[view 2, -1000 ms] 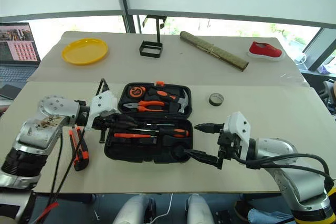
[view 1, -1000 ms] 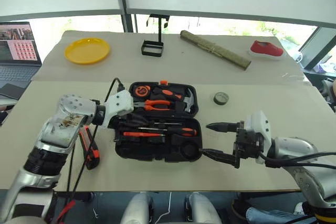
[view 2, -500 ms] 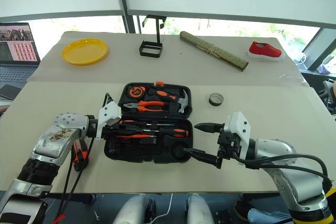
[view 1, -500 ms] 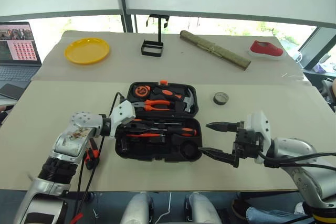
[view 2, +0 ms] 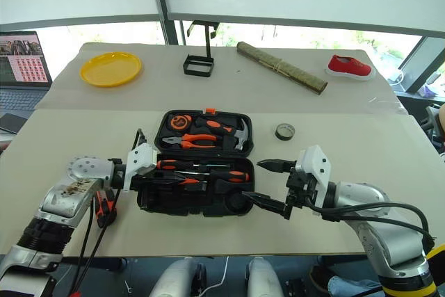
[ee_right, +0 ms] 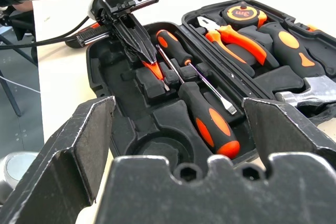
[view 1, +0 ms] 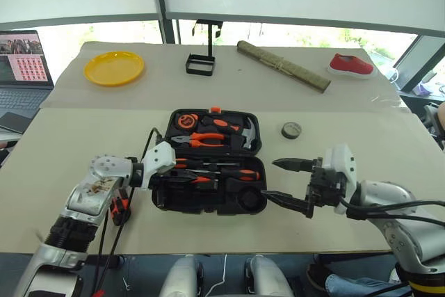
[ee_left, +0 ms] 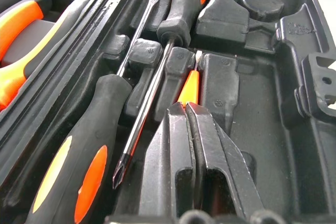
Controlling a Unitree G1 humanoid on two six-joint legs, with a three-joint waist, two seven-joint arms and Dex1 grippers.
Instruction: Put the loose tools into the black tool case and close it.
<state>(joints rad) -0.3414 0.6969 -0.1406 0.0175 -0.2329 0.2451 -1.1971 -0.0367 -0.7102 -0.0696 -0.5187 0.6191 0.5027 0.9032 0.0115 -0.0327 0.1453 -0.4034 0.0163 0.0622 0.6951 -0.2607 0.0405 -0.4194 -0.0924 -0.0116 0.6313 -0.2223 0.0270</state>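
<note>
The black tool case (view 1: 161, 198) lies open in front of me. My left gripper (view 1: 186, 177) reaches into its near half from the left, shut and empty, its tips at the small orange tester screwdriver (ee_left: 189, 84), which sits low among the moulded slots. Two orange-and-black screwdrivers (ee_left: 80, 167) (ee_right: 209, 117) lie in the same half. On the table left of the case, partly under my left arm, lies the utility knife (view 1: 120, 207). The dark tape roll (view 1: 292, 130) rests on the table right of the case. My right gripper (view 1: 288, 183) hovers open and empty beside the case's right end.
The case's far half holds orange-handled pliers (view 1: 206, 138), a hammer (view 1: 247, 132) and a tape measure (view 1: 185, 121). Farther back stand a yellow plate (view 1: 114, 67), a black wire stand (view 1: 200, 64), a rolled mat (view 1: 282, 65) and a red shoe (view 1: 351, 65). A laptop (view 1: 23, 57) sits at far left.
My left arm has sunk, bringing the gripper down to the tester screwdriver in the case's near half. The right gripper has stayed where it was, open.
</note>
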